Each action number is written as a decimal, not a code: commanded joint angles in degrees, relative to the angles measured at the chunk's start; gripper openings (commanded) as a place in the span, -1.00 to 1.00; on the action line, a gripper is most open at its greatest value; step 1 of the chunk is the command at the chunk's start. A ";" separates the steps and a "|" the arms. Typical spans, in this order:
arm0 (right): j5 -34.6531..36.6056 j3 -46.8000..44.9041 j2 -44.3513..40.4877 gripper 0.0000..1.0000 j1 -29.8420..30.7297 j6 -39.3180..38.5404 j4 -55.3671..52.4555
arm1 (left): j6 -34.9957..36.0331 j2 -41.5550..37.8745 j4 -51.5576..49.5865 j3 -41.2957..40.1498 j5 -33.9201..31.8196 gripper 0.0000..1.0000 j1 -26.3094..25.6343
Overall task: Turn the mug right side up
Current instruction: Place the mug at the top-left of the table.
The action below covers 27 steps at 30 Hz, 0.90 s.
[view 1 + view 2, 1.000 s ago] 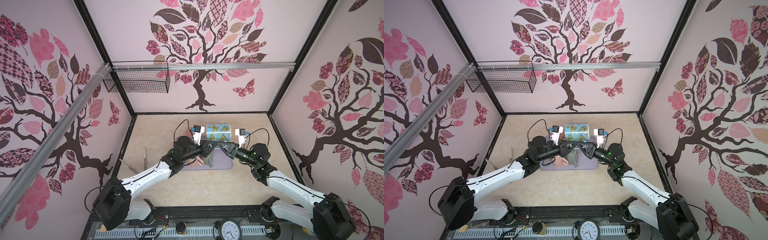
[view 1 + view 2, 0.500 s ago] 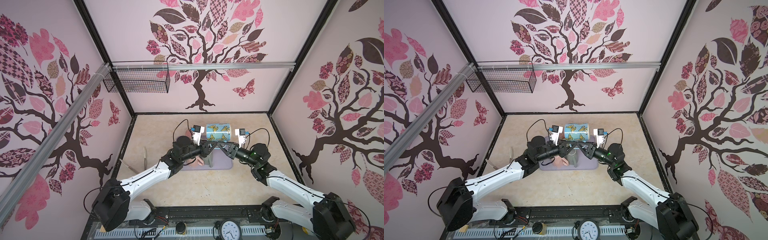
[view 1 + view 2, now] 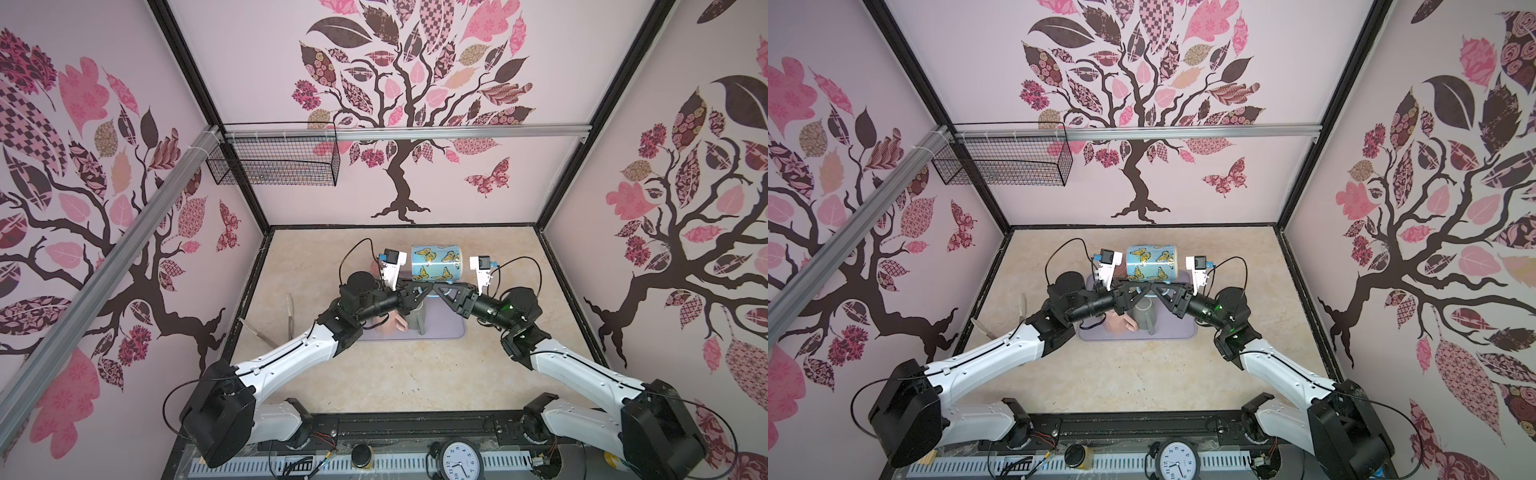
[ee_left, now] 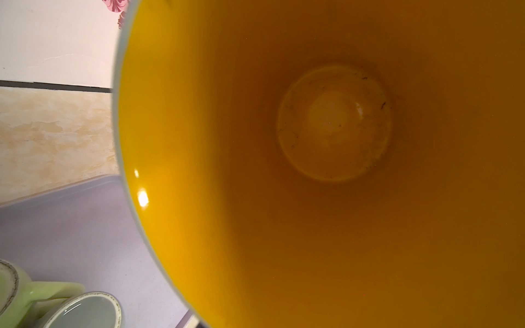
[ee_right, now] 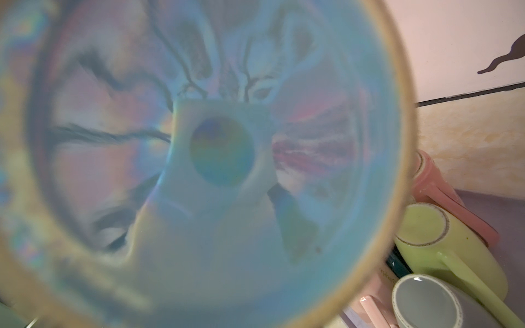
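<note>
1. Change over the last second: practically none. In both top views the left gripper (image 3: 424,289), the blue butterfly-print ceramic mug (image 3: 435,262) and the right gripper (image 3: 439,289) sat in the same pose.
2. The mug hung on its side in the air above the flat lavender plastic tray (image 3: 451,328), with its mouth toward the left arm and its base toward the right.
3. Meaning: the flip was roughly half done (sideways, neither inverted nor upright). My read is that it had paused mid-handover.
4. Fingers: both pairs looked clenched on the mug's underside, at what seemed to be its handle, tips nearly meeting. I couldn't tell which one carried the load.
5. Left wrist view only: it looked straight into the mug's glossy yellow interior (image 4: 312,170), which was empty. A pale green ceramic mug (image 4: 54,291) lay on the tray below.
6. Right wrist view only: the mug's iridescent base (image 5: 199,170) filled the frame. Beside it were a pink ceramic mug (image 5: 434,184) and a grey ceramic mug (image 5: 431,304).
7. Top views only: the grip itself, since neither wrist view showed any fingers.
</note>
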 commanded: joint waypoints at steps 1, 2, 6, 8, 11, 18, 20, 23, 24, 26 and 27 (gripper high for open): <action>0.38 2.12 2.52 -0.75 0.79 -0.22 -5.77 | 4.26 -3.51 11.80 0.63 13.55 -1.00 -3.25; 0.52 2.33 2.53 -0.60 0.80 -0.51 -6.21 | 4.50 -3.46 11.23 0.69 13.22 -1.00 -3.26; 1.29 2.95 2.07 0.16 0.78 -2.39 -8.72 | 5.78 -3.75 6.34 1.59 8.55 -1.00 -3.29; 2.01 2.87 1.59 0.47 0.76 -2.93 -9.37 | 6.59 -3.86 3.98 2.00 6.55 -1.00 -3.26; 2.77 2.92 1.16 0.50 0.79 -3.93 -10.26 | 7.02 -3.76 3.14 2.37 5.55 -1.00 -3.25; 3.61 2.96 0.80 0.71 0.80 -4.73 -11.14 | 8.90 -3.10 -5.80 4.69 -1.69 -1.00 -3.27; 4.24 2.60 0.53 0.75 0.80 -5.29 -11.21 | 10.18 -3.42 -9.06 5.64 -4.40 -1.00 -3.31; 5.48 2.12 -0.13 0.91 0.80 -6.05 -11.83 | 10.81 -3.69 -9.38 5.76 -5.34 -1.00 -3.26; 5.90 2.08 -0.43 0.96 0.73 -6.28 -12.15 | 10.60 -3.79 -9.46 5.75 -5.69 -1.00 -3.25; 6.50 1.88 -1.04 0.99 0.80 -7.02 -12.64 | 10.58 -3.75 -9.77 5.96 -6.30 -1.00 -3.24; 6.71 1.84 -1.32 0.99 0.73 -7.28 -12.95 | 10.42 -3.69 -9.84 5.95 -6.55 -1.00 -3.29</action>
